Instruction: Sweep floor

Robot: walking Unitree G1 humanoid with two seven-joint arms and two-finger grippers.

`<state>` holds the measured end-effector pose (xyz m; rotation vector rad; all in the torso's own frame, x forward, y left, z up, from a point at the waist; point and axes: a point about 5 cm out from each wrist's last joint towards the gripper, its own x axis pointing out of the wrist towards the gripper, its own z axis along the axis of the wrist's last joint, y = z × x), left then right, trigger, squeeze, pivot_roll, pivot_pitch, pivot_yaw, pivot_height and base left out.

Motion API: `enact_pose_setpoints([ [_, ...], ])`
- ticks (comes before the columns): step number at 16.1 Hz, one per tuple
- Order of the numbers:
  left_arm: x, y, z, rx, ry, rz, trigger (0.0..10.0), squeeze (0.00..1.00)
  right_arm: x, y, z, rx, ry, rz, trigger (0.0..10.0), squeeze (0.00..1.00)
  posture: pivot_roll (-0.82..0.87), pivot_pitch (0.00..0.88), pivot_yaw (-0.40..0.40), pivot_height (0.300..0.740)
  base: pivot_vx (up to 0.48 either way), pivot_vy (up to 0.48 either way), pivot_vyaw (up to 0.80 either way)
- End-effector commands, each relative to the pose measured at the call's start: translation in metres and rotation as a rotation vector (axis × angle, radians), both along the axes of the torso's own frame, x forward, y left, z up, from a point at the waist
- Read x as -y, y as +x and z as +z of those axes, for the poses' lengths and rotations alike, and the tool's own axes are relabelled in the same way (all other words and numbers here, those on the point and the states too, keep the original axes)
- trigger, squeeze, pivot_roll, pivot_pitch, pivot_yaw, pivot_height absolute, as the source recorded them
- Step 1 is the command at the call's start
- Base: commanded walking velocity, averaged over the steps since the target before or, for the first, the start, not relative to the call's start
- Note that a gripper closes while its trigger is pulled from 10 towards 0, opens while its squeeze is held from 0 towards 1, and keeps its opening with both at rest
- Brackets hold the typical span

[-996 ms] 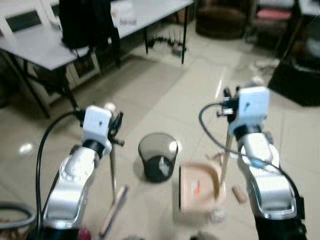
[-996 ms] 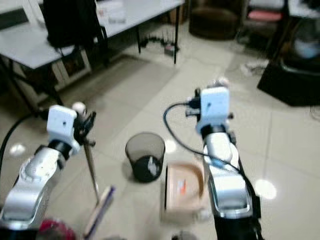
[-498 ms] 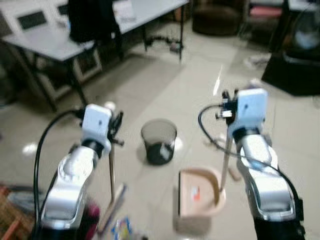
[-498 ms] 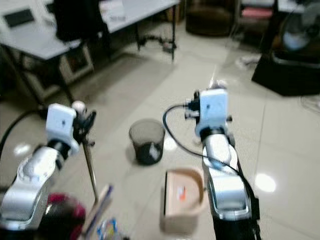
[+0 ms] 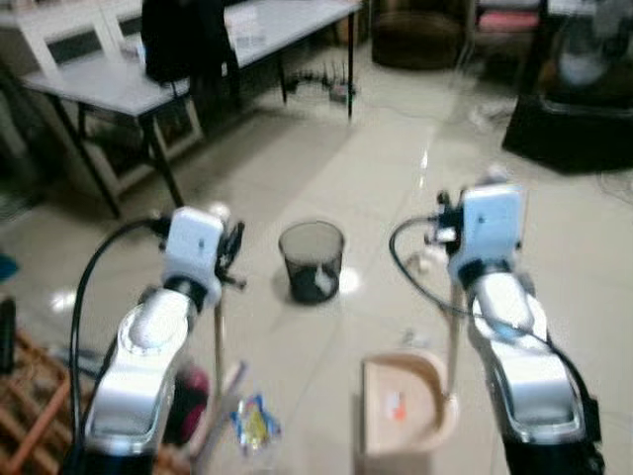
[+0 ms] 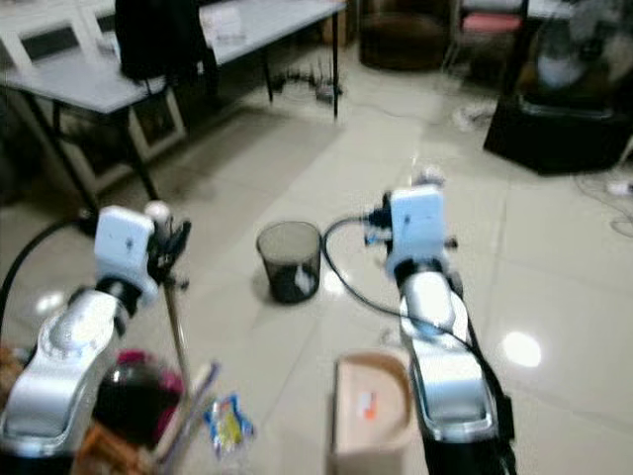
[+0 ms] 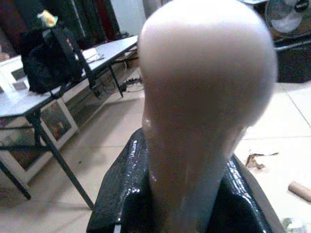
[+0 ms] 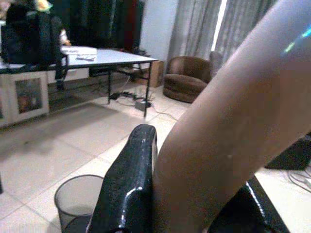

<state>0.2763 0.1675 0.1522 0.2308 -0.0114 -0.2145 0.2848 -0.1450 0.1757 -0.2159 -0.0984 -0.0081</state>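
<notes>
The left gripper (image 7: pixel 187 194) has its jaws pinched on the pale rounded top of the broom handle (image 7: pixel 204 97), the black fingers (image 7: pixel 121 194) pressed to either side of it. In the head views the broom handle runs down from that gripper to the broom head (image 5: pixel 220 396), which rests on the tiled floor (image 5: pixel 326 168) beside a small yellow and blue wrapper (image 5: pixel 254 426). The right gripper (image 8: pixel 194 194) has its jaws clamped on the thick pale dustpan handle (image 8: pixel 233 121), which drops to the beige dustpan (image 5: pixel 406 416) hanging a little above the floor just in front of the robot, to its right. Ahead, between the two arms, a dark mesh wastebasket (image 5: pixel 313 259) stands on the tiles, well apart from both tools. Small scraps of litter (image 5: pixel 427 261) lie on the floor near the right arm. Farther off on the robot's left is a grey bench (image 5: pixel 109 84) with a black bag (image 5: pixel 183 40) on it, and a brown armchair (image 8: pixel 187 77) sits beyond.
</notes>
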Motion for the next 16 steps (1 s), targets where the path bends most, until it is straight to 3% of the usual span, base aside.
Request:
enact_pose_setpoints([
  [1,-0.0015,0.0034,0.0073,0.034,0.03,0.006,10.0,0.0,-0.0032,0.0015,0.0085,0.036,-0.013,0.008,10.0,0.0,-0.08,0.0,0.074,0.74,0.0,0.0,0.55],
  [6,0.0007,0.0045,0.0058,0.03,0.04,0.004,10.0,0.0,-0.0023,0.0011,0.0053,0.023,-0.008,-0.001,10.0,0.0,-0.08,0.0,0.076,0.74,0.3,0.0,0.8],
  [16,0.005,0.0081,0.006,0.031,0.037,-0.014,10.0,0.0,0.0014,0.0004,0.0007,0.013,0.018,-0.031,10.0,0.0,-0.08,0.0,0.08,0.74,0.304,0.0,0.0],
])
